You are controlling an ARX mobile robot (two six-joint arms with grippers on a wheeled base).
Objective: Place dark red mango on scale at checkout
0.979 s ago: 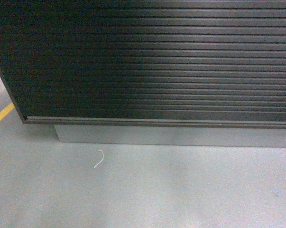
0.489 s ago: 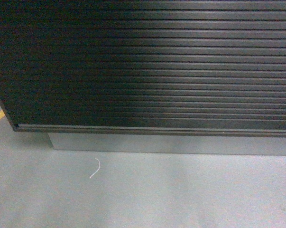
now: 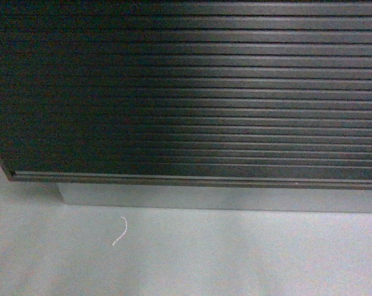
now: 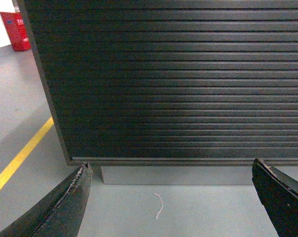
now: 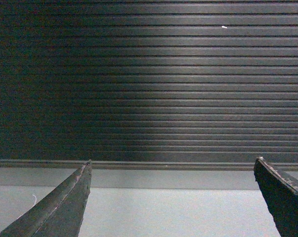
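The checkout fills the head view as a black front of horizontal ribbed slats on a grey plinth. Its left corner shows at the lower left. The same slatted front faces the left wrist view, and it fills the right wrist view. My left gripper is open, its two dark fingers wide apart with only floor between them. My right gripper is open too and holds nothing. The dark red mango and the scale are out of view. Neither gripper shows in the head view.
A short white scrap of string lies on the grey floor before the plinth, also seen as a white scrap in the left wrist view. A yellow floor line runs left of the counter. A red box stands far left.
The counter front has grown and dropped lower in the head view. Its left corner slid left, the yellow line has almost left the frame, and the string moved down.
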